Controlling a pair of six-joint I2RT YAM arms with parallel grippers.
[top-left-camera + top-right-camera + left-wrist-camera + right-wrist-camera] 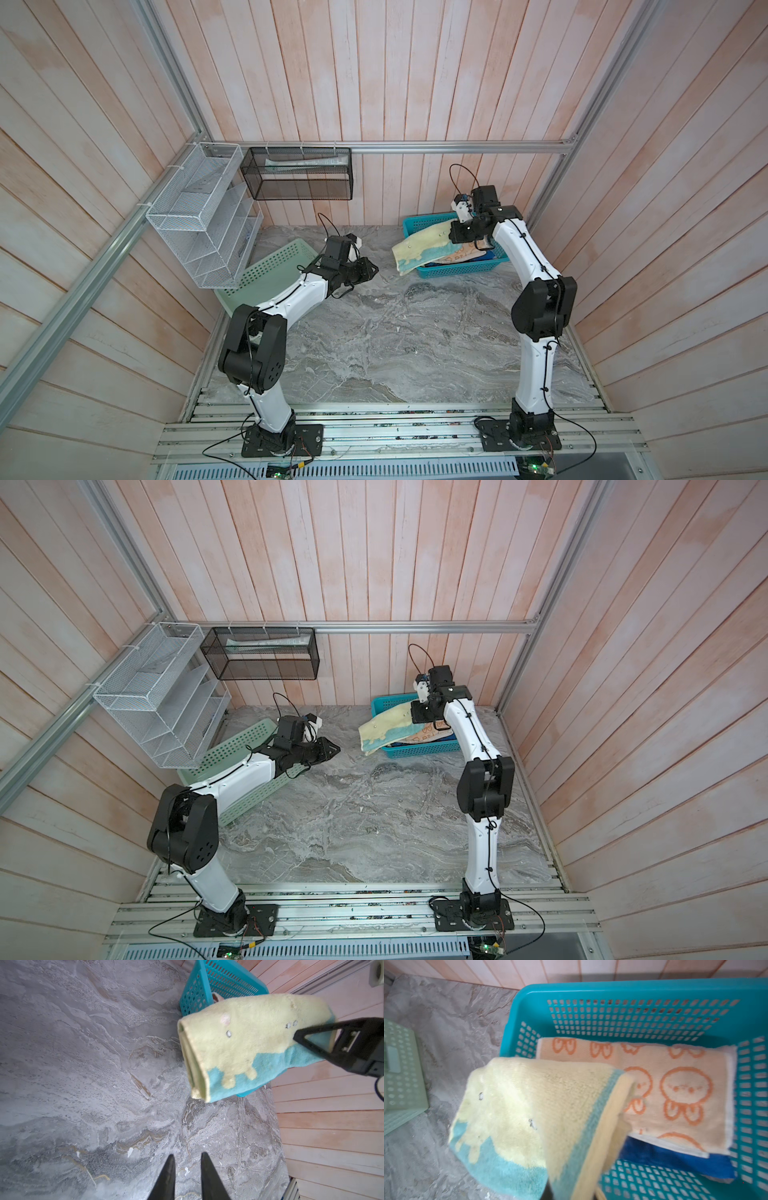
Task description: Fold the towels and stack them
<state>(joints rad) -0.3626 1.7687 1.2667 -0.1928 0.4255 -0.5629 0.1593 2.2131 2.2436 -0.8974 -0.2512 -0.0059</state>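
My right gripper (455, 237) is shut on a folded pale yellow towel with teal patches (529, 1105), holding it tilted over the left rim of the teal basket (633, 991). The towel (424, 249) juts out past the basket (457, 270) towards the table's middle and covers the fingertips in the right wrist view. Inside the basket an orange-and-cream cartoon towel (675, 1088) lies folded on a royal blue towel (675, 1159). My left gripper (187, 1159) hovers over bare table left of the held towel (239, 1043), open by a narrow gap with nothing between its fingers.
A mint-green basket (274, 266) lies on the table behind my left arm. A white wire rack (199, 216) and a black mesh basket (299, 174) hang on the back-left walls. Wooden panel walls close in on three sides of the grey marble table (395, 340).
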